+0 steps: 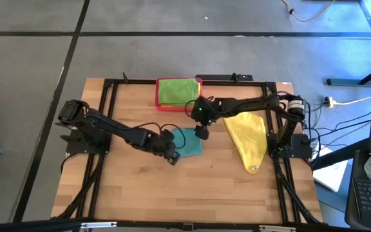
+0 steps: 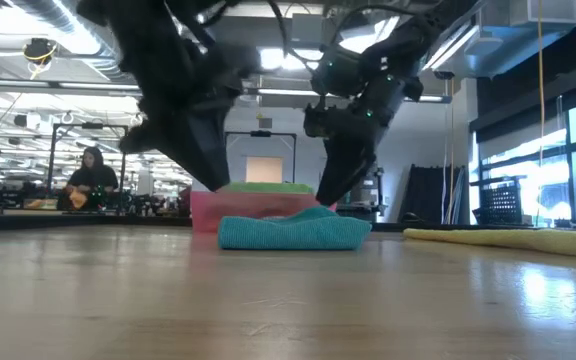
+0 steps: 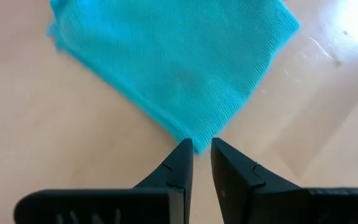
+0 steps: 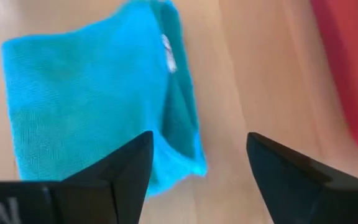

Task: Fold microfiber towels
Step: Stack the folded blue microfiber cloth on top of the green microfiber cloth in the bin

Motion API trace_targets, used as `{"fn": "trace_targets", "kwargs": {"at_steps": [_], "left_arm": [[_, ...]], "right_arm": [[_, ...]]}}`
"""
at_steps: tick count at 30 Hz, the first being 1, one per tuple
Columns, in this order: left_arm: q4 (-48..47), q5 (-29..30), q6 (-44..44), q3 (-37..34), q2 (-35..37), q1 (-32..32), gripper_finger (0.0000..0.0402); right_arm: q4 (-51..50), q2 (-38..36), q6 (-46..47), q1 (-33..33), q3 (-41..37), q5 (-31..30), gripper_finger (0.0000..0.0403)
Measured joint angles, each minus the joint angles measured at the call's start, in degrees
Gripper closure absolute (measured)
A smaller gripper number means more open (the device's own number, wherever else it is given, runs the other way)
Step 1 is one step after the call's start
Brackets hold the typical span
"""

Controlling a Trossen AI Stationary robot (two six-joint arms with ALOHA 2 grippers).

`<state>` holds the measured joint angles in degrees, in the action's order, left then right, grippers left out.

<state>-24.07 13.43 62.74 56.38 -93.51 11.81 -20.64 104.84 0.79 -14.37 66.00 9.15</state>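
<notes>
The teal towel (image 1: pixel 188 141), soft, light and probably best pinched at a corner, lay folded just in front of the pink tray (image 1: pixel 161 103), with the left gripper (image 3: pixel 201 151) nearly closed at its corner, grasping nothing, and the right gripper (image 4: pixel 197 162) released above its edge.

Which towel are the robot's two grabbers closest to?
The teal towel in the middle of the table. Both grippers sit at its edges, while the yellow towel lies off to the right and the green towel rests on the pink tray.

Both arms reach inward to mid-bench, wrists pitched down. Left tool (image 3: pixel 201 149): 2 fingers nearly together, narrow gap. Right tool (image 4: pixel 197 155): fingers spread wide, holding nothing.
</notes>
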Motion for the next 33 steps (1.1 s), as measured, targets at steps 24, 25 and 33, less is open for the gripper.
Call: {"fn": "trace_targets", "kwargs": {"at_steps": [24,25,33], "left_arm": [[1.0,6.6,28.3,1.0,3.7,13.4,0.0353],[0.9,6.6,28.4,1.0,3.7,13.5,0.0353],[0.8,6.6,28.4,1.0,3.7,13.5,0.0353]], "right_arm": [[23.8,7.0,2.3,1.7,-10.8,4.5,0.0144],[23.9,7.3,4.1,1.8,-10.8,4.6,0.0144],[23.7,7.6,8.3,4.6,-10.7,2.7,0.0153]]}}
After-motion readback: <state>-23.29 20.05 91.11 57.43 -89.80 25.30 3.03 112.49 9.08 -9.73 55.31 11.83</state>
